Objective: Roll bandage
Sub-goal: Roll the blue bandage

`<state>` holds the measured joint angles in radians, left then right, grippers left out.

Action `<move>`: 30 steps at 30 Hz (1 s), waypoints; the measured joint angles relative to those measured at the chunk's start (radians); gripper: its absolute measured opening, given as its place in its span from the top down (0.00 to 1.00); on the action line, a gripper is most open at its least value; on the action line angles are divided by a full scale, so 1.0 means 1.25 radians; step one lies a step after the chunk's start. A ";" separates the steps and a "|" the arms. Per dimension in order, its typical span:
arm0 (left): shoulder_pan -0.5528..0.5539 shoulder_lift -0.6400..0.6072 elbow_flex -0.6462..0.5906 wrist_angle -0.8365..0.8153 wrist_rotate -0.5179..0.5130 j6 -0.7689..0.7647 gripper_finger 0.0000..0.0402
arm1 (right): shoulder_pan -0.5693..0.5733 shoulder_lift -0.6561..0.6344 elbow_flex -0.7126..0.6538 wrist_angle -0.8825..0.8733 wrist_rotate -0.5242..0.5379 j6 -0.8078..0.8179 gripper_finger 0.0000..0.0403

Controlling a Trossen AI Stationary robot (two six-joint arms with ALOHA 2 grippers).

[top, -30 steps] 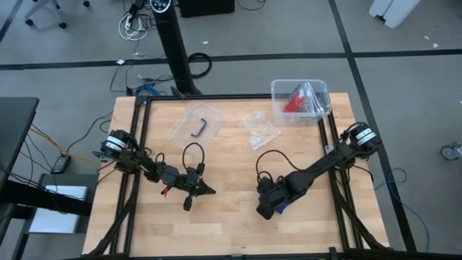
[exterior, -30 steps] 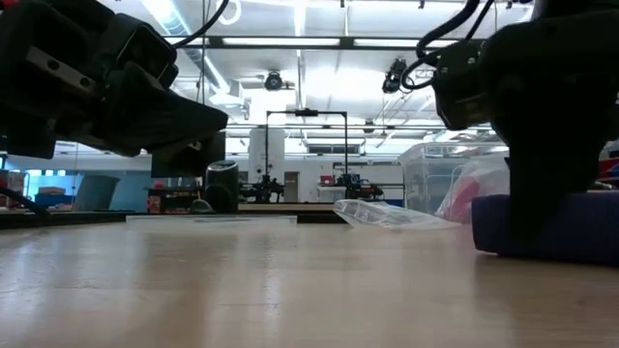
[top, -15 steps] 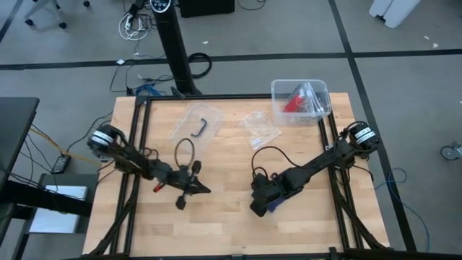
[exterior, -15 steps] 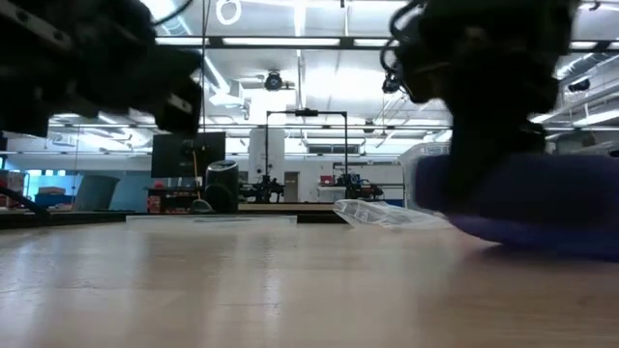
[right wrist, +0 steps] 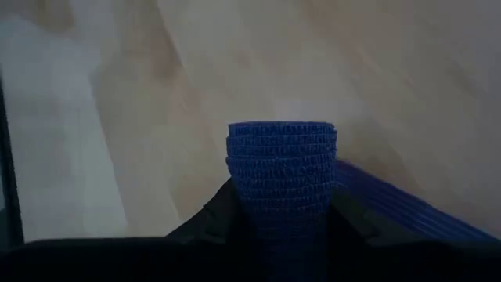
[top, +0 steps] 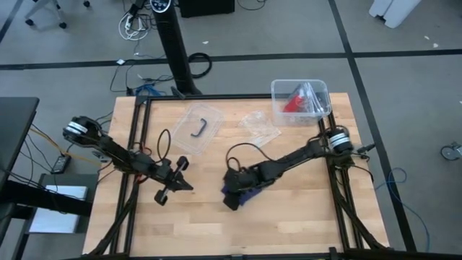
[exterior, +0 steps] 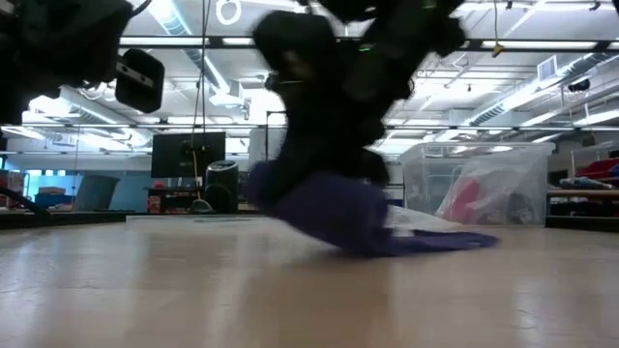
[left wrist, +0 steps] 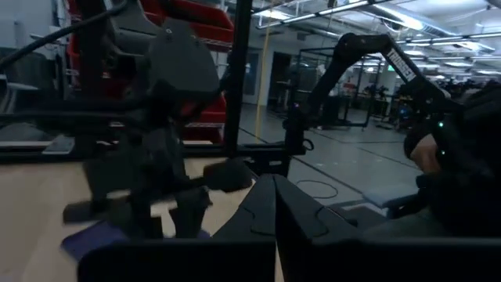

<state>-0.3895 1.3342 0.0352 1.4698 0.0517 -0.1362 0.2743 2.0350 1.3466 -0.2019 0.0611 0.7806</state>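
Wooden table (top: 216, 217) under workshop lights

Clear bin (top: 318, 94) with red item (top: 293, 102), two clear bags (top: 260, 128) on wooden table (top: 289, 217).

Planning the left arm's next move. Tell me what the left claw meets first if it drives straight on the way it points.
The left claw points toward the right claw, shut on the bandage roll; that comes first, with only bare table between. Height is unclear, so it might pass above.
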 joint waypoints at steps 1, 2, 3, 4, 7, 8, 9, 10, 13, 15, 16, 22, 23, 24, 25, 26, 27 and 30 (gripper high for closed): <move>-0.005 0.000 -0.002 0.000 0.000 -0.002 1.00 | -0.003 0.023 0.030 -0.001 -0.007 -0.012 0.74; -0.012 0.000 -0.003 0.000 0.000 -0.002 1.00 | -0.005 0.046 0.060 -0.001 -0.010 -0.023 0.74; -0.018 0.000 -0.003 0.000 0.000 -0.002 1.00 | -0.008 0.069 0.091 0.001 -0.013 -0.032 0.74; -0.025 0.000 -0.005 -0.001 0.000 -0.002 1.00 | -0.011 0.092 0.119 -0.001 -0.021 -0.040 0.74; -0.049 0.000 -0.005 -0.004 0.002 0.004 1.00 | -0.017 0.154 0.201 -0.015 -0.043 -0.052 0.74; -0.058 0.000 -0.005 -0.001 0.002 0.007 1.00 | -0.017 0.172 0.227 -0.022 -0.050 -0.054 0.74; -0.069 0.000 -0.005 0.002 0.002 0.015 1.00 | -0.018 0.190 0.253 -0.029 -0.054 -0.055 0.74; -0.077 0.000 -0.005 0.003 0.002 0.021 1.00 | -0.018 0.205 0.275 -0.040 -0.058 -0.055 0.74; -0.095 0.000 -0.005 0.003 0.002 0.026 1.00 | -0.018 0.241 0.332 -0.059 -0.062 -0.068 0.66; -0.104 0.000 -0.005 -0.002 0.002 0.025 1.00 | -0.018 0.257 0.363 -0.081 -0.059 -0.078 0.59; -0.108 0.000 -0.005 -0.003 0.002 0.025 1.00 | -0.017 0.259 0.376 -0.091 -0.059 -0.083 0.56; -0.138 0.000 -0.005 0.000 0.001 0.043 1.00 | -0.015 0.242 0.425 -0.120 -0.058 -0.111 0.41; -0.144 0.000 -0.005 0.003 0.002 0.046 1.00 | -0.013 0.235 0.429 -0.125 -0.058 -0.119 0.40; -0.148 0.000 -0.005 0.006 0.002 0.049 1.00 | -0.011 0.229 0.432 -0.128 -0.056 -0.125 0.39; -0.152 0.000 -0.005 0.007 0.002 0.054 1.00 | -0.010 0.223 0.439 -0.127 -0.056 -0.130 0.38; -0.156 0.000 -0.005 0.007 0.002 0.061 1.00 | -0.007 0.218 0.444 -0.127 -0.056 -0.137 0.37; -0.159 0.000 -0.005 0.008 0.001 0.063 1.00 | -0.006 0.213 0.449 -0.130 -0.056 -0.144 0.37; -0.167 0.000 -0.005 0.007 -0.005 0.064 1.00 | 0.001 0.197 0.463 -0.197 -0.048 -0.160 0.37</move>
<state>-0.5984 1.3342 0.0288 1.4785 0.0455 -0.0566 0.2754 2.2815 1.9250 -0.4480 0.0017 0.5805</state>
